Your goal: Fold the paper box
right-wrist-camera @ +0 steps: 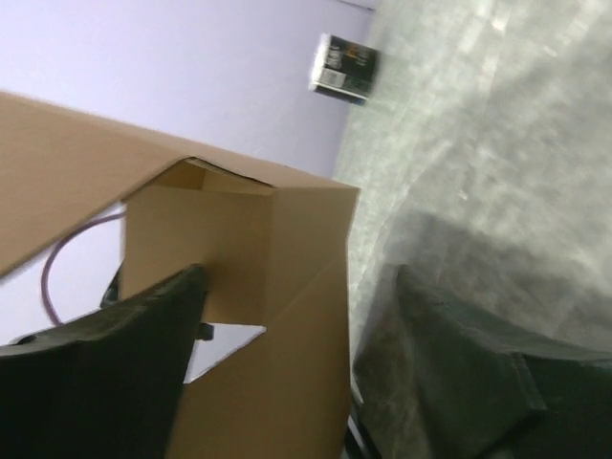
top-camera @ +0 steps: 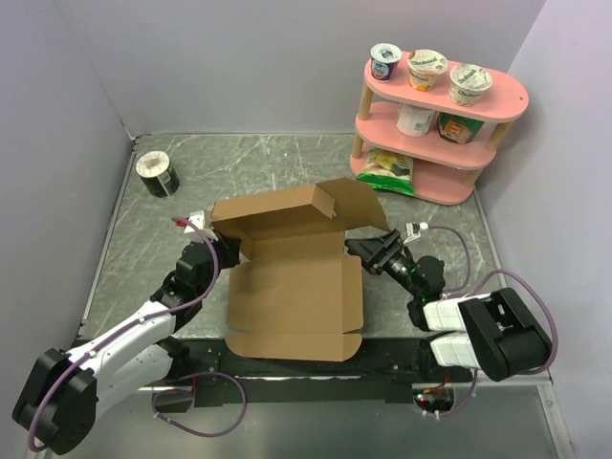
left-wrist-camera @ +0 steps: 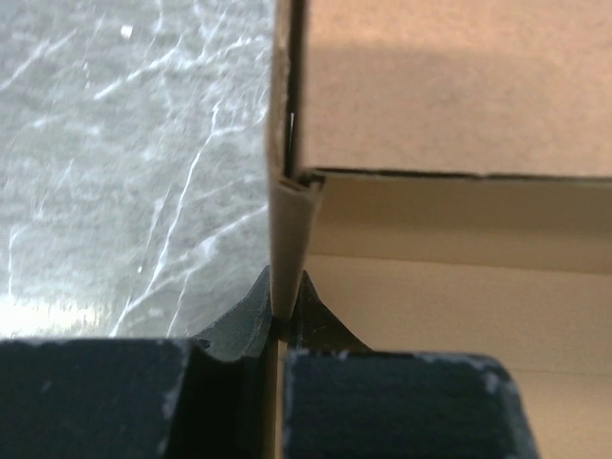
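Note:
The paper box (top-camera: 292, 296) is plain brown cardboard lying in the middle of the table, its base flat and its back panel and flaps standing up. My left gripper (top-camera: 229, 251) is at the box's left wall. The left wrist view shows that gripper (left-wrist-camera: 284, 304) shut on the thin upright cardboard wall (left-wrist-camera: 287, 229). My right gripper (top-camera: 361, 251) is at the box's right side. In the right wrist view it (right-wrist-camera: 296, 325) stands open, its fingers (right-wrist-camera: 115, 373) set wide on either side of the raised side wall (right-wrist-camera: 296, 249).
A pink three-tier shelf (top-camera: 507, 96) stands at the back right with yogurt cups (top-camera: 427, 67) on top and a snack bag (top-camera: 387, 167) below. A dark can (top-camera: 156, 173) lies at the back left. Lilac walls close in three sides.

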Robot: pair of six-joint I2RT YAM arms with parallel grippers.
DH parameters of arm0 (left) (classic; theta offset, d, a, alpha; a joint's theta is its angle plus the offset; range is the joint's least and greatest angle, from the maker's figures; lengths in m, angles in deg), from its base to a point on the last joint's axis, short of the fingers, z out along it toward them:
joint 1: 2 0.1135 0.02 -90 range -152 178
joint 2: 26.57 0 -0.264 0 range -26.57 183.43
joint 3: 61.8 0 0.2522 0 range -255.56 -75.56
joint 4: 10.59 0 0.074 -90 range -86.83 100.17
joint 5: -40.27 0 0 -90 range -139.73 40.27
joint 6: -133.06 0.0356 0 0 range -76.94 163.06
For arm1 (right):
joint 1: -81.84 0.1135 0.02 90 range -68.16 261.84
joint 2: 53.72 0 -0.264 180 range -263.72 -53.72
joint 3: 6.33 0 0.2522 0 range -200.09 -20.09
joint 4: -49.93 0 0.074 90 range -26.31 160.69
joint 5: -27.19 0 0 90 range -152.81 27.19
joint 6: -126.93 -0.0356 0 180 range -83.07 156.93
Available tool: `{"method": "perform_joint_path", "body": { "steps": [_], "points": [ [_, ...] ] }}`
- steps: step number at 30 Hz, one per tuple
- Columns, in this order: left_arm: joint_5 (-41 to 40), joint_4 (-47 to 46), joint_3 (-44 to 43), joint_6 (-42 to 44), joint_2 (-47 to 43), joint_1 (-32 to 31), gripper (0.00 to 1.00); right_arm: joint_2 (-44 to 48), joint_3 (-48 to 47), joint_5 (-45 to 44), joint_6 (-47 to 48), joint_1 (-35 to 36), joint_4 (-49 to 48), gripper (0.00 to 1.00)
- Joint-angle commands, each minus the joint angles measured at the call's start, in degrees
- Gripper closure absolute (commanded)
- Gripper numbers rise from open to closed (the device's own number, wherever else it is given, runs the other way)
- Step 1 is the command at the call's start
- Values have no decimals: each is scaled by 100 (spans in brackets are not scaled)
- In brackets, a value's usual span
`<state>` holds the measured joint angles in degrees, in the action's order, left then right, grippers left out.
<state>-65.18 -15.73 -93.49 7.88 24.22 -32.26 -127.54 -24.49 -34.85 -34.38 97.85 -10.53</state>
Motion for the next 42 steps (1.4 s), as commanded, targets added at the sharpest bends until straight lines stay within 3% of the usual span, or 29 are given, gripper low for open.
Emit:
{"method": "perform_joint_path", "body": {
  "steps": [1, 6, 10, 14, 15, 16, 19, 25, 33, 42],
  "points": [
    [234, -211, -307, -551, -95, 89, 99, -185, 422, -54, -103, 122, -1375, 8],
    [349, -264, -211, -631, -174, 257, 99, 244, 835, -397, 82, 122, -1474, 7],
    [498, -202, -281, -666, -104, 372, 99, 1462, 976, -695, 423, 166, -728, 7],
    [551, -185, -360, -710, -8, 433, 99, 3195, 688, -932, 1170, 253, 1598, 10],
    [560, -167, -377, -692, -7, 442, 99, 3573, 495, -1055, 1372, 427, 2726, 10],
    [577, -185, -386, -701, 19, 451, 99, 4238, 380, -1370, 1766, 508, 3250, 10],
    [683, -272, -404, -701, 63, 460, 99, 5032, 54, -1671, 2216, 675, 4464, 13],
    [815, -325, -500, -710, 230, 477, 99, 5483, 19, -1987, 2506, 1122, 5241, 32],
    [815, -256, -536, -376, 335, 477, 99, 5493, -754, -3128, 3298, 1624, 6313, 37],
    [744, -88, -518, 46, 406, 477, 99, 4588, -1106, -3666, 3835, 1818, 5998, 32]
  ]
}}
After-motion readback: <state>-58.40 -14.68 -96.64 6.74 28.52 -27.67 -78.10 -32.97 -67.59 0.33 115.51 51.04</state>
